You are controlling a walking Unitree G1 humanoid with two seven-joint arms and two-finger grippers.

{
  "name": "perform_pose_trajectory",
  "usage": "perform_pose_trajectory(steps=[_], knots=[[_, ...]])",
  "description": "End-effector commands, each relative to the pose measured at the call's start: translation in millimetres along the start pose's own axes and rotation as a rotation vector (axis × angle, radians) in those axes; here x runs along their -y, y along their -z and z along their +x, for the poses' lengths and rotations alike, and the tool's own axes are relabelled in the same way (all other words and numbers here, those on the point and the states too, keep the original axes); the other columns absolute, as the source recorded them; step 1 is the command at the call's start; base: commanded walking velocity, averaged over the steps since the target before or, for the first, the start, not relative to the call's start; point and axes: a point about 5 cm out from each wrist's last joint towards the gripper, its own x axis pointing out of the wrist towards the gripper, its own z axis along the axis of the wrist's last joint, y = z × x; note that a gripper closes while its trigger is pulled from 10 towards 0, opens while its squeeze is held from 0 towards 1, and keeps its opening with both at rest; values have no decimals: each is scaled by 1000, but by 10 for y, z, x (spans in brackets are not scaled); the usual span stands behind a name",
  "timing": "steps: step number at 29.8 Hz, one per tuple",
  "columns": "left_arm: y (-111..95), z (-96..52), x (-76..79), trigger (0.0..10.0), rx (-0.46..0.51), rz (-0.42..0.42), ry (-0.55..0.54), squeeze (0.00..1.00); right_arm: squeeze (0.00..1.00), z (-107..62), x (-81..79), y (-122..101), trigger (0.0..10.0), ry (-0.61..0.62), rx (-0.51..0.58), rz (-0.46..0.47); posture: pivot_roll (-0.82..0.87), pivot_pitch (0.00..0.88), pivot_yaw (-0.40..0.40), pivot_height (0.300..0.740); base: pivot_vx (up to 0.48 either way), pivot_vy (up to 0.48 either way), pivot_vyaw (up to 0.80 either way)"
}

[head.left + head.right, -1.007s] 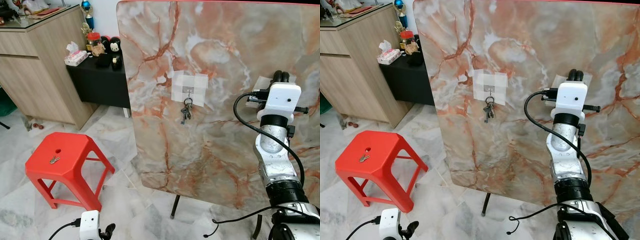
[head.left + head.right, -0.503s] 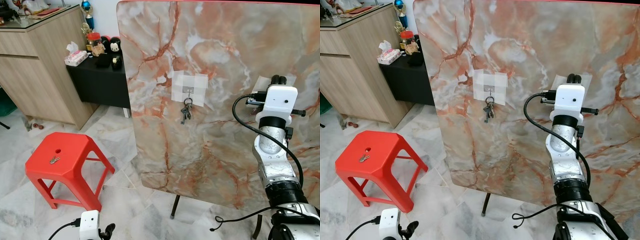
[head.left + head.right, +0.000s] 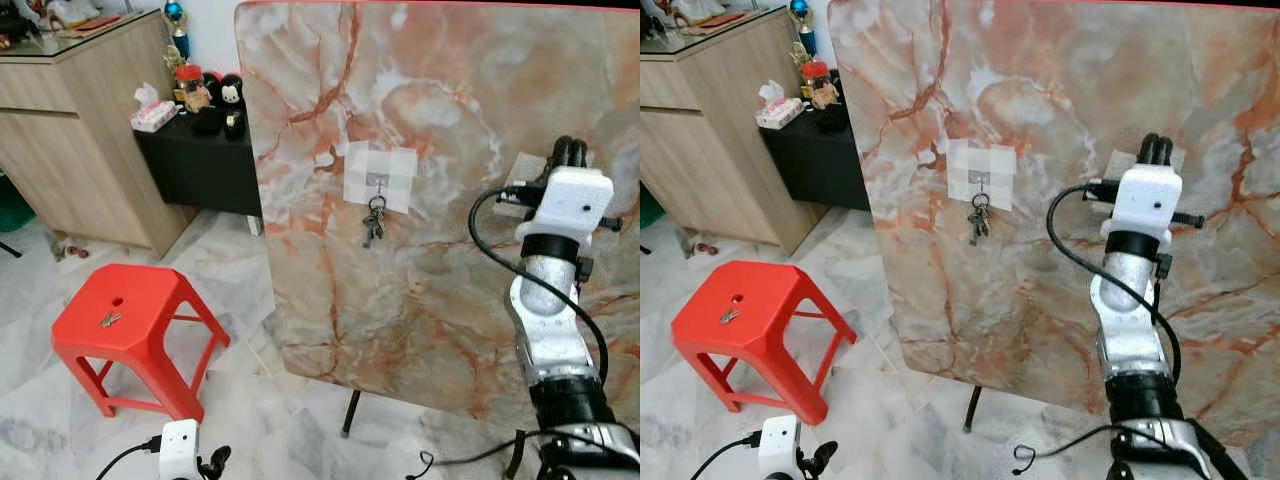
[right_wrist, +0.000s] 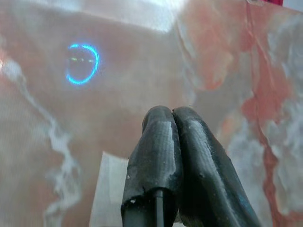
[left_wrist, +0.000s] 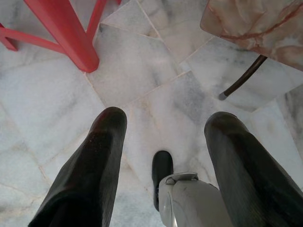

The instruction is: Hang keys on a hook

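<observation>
While the bunch of keys (image 3: 373, 222) hangs from the taped hook (image 3: 378, 181) on the marble board (image 3: 440, 280), the right gripper (image 3: 570, 152), fingers pressed together and empty, points at a second taped patch (image 3: 526, 168).

Both head cameras look forward and down, sharing the marble board (image 3: 420, 200) and red stool (image 3: 125, 325); the wrist cameras sit close, facing floor (image 5: 142, 85) and board.
</observation>
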Motion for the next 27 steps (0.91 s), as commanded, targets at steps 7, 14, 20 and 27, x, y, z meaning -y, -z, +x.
perform_pose_trajectory(steps=[7, 14, 20, 27], knots=[[-42, 14, 18, 10000, 17, 7, 3, 0, 0, -54, 57, -14, 10000, 21, -13, 7, -8, 0, 9, 740, 0, 0, 0], [-83, 25, 38, 10000, 37, 11, 7, 0, 0, -40, -35, 68, 10000, -29, -83, 13, -6, 0, 9, 740, 0, 0, 0], [-94, 28, 42, 10000, 42, 13, 7, 0, 0, -49, -50, 92, 10000, -32, -99, 11, -4, 0, 10, 740, 0, 0, 0], [-90, 26, 42, 10000, 43, 12, 8, 0, 0, -33, -66, 128, 10000, -47, -121, 7, -6, 0, 9, 740, 0, 0, 0]])
